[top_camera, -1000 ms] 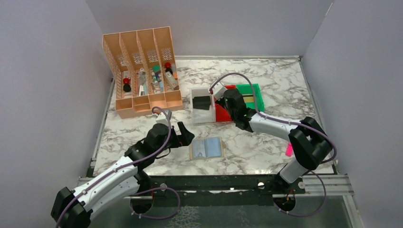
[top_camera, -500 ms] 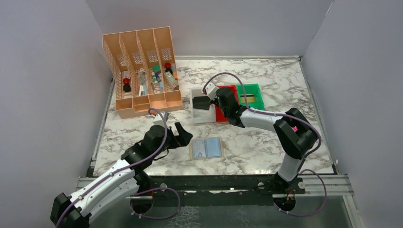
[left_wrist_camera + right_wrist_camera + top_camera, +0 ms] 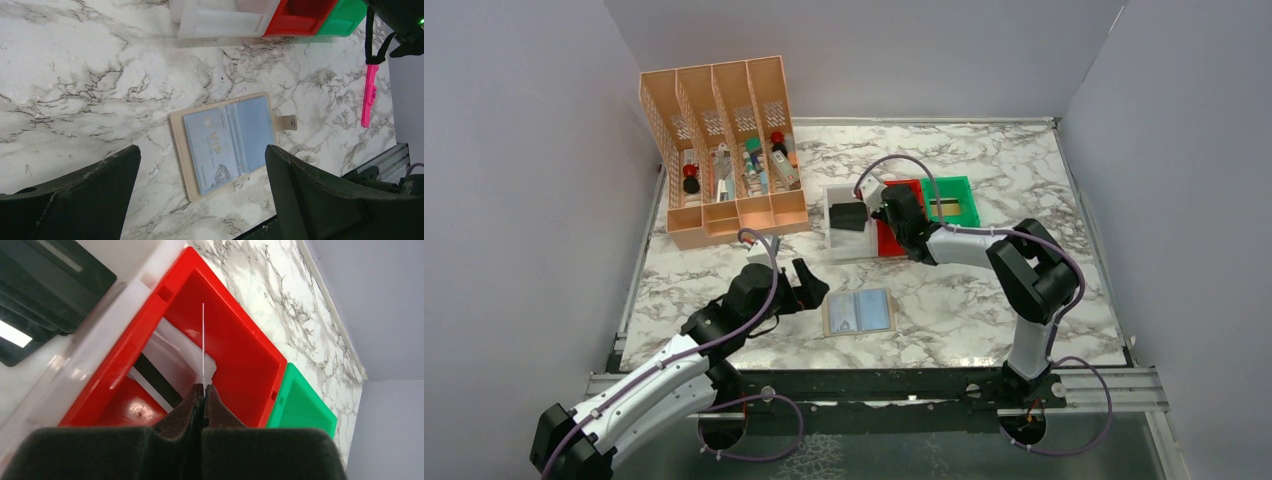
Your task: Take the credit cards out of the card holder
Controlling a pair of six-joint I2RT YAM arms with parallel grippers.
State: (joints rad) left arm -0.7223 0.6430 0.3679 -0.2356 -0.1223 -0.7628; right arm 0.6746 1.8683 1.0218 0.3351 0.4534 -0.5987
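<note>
Bins first: left of the red bin (image 3: pixel 240 355), the white bin (image 3: pixel 225 25) holds black cards (image 3: pixel 45 285); the red bin has a pale striped card (image 3: pixel 170 365) lying flat; the green bin (image 3: pixel 300 410) touches its right side. Our right gripper (image 3: pixel 203 390) is clenched on a thin card (image 3: pixel 203 340) (seen edge-on) above the red bin. Nearer us than that bin, the holder (image 3: pixel 225 145) lies open, a silvery card (image 3: pixel 210 150) inside; our left gripper (image 3: pixel 201 155) gapes empty, further left.

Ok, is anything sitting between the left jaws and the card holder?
Nothing visible. The left gripper hangs with jaws wide open just left of the open card holder, with only bare marble table between them. The pink stick lies to the right of the holder.
</note>
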